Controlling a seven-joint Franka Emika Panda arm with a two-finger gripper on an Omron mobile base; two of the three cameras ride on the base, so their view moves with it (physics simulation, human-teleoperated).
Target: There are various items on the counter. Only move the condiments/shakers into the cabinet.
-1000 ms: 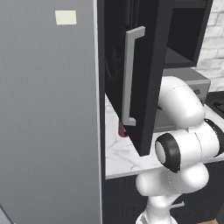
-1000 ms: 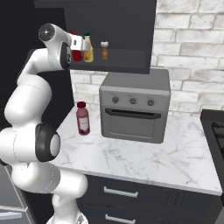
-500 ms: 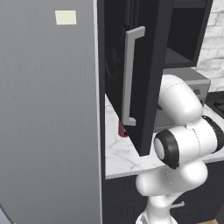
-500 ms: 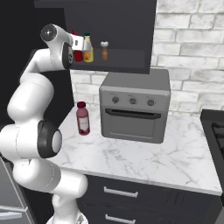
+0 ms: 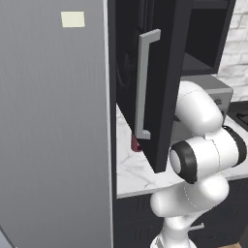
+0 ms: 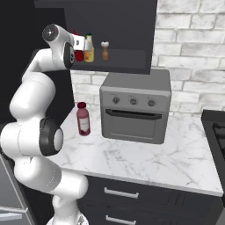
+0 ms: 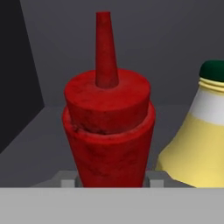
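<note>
My gripper (image 6: 82, 44) is up inside the open black cabinet (image 6: 127, 26), at the left end of its shelf. It is shut on a red squeeze bottle (image 7: 108, 131) with a pointed nozzle, one finger on each side of the body, as the hand view shows. The red squeeze bottle (image 6: 78, 53) stands upright, low over the shelf; contact with it cannot be made out. Right beside it on the shelf are a yellow bottle (image 6: 89, 49) with a green cap and a small brown shaker (image 6: 105, 51). The yellow bottle (image 7: 199, 135) sits close on the right in the hand view.
A dark red bottle (image 6: 83, 118) stands on the white marble counter (image 6: 145, 160), left of the grey toaster oven (image 6: 135, 112). The cabinet door (image 5: 162, 82) with its grey bar handle (image 5: 144, 82) hangs open beside the tall grey panel (image 5: 53, 126). A stove edge (image 6: 217, 129) lies far right.
The hand has moved slightly right and down into the cabinet, carrying the red squeeze bottle closer to the yellow bottle. Everything else is still.
</note>
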